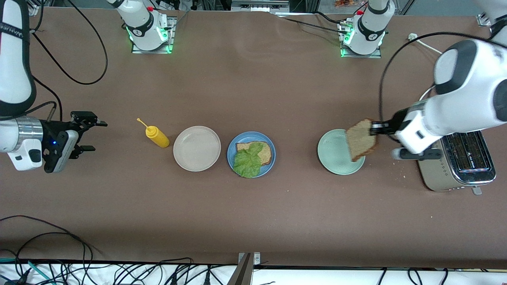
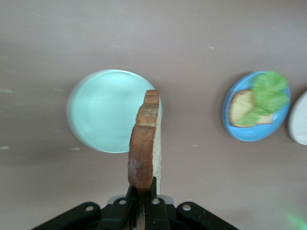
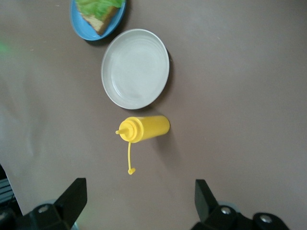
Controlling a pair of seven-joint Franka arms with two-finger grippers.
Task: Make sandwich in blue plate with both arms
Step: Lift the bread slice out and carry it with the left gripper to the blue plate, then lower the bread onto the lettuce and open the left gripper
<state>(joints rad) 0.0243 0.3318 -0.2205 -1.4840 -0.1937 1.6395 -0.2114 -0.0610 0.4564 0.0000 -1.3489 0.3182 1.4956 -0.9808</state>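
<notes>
altogether three plates [image 1: 197,149], two bread slices [image 1: 361,139].

Colour rundown: the table [image 1: 253,213] is a flat dusty brown. The blue plate [image 1: 233,157] is medium blue, carrying a speckled tan bread slice [image 1: 266,152] with a darker crust and a bright crinkly green lettuce leaf [image 1: 248,161]. One plate [image 1: 197,148] is beige-white, another plate [image 1: 334,152] pale mint green. The lifted bread slice [image 1: 360,139] is grainy brown. The squeeze bottle [image 1: 157,137] is solid yellow, the toaster [image 1: 459,166] shiny silver with a black top.
</notes>
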